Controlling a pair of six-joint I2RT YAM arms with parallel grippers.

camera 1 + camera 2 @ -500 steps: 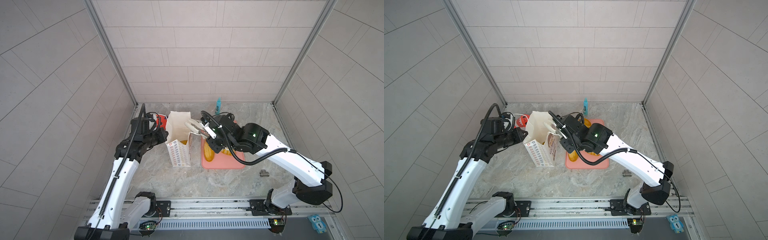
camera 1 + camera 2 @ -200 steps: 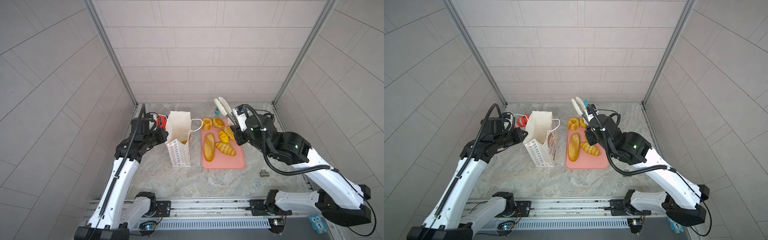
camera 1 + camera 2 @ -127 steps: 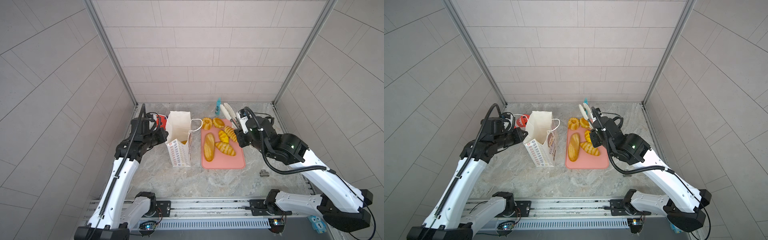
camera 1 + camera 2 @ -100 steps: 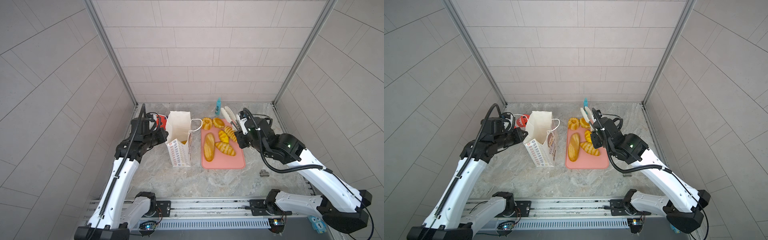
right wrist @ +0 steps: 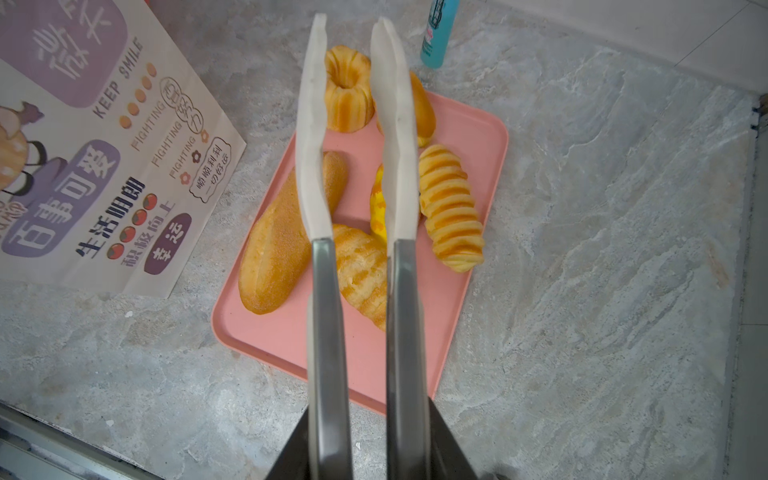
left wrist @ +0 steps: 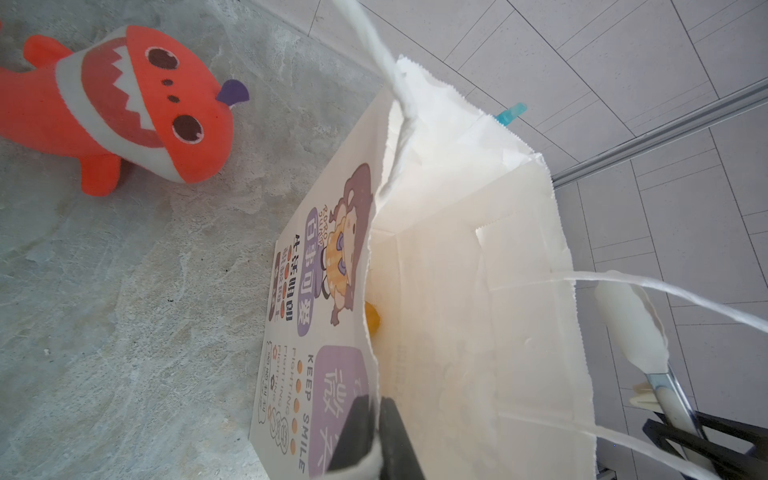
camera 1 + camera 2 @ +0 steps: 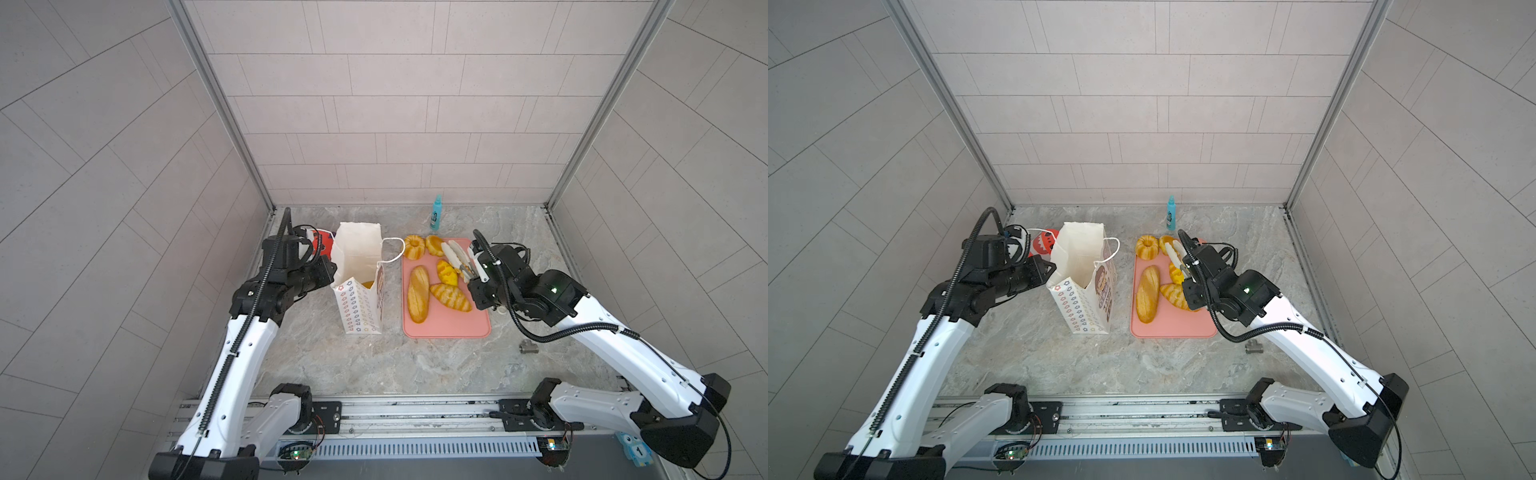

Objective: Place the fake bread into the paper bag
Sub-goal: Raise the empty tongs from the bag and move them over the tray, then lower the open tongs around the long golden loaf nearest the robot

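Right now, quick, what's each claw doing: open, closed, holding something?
Left claw: closed, pinching the paper bag at its rim.
Right claw: closed on the tongs; tong tips apart, nothing between them.

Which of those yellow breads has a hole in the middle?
The fluted ring at the tray's far corner, nearest the bag; none of the rest shows one.

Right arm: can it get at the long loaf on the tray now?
Probably yes. The right claw holds tongs open just over the tray; the long loaf lies uncovered near its bag side, and the paper bag stands apart.
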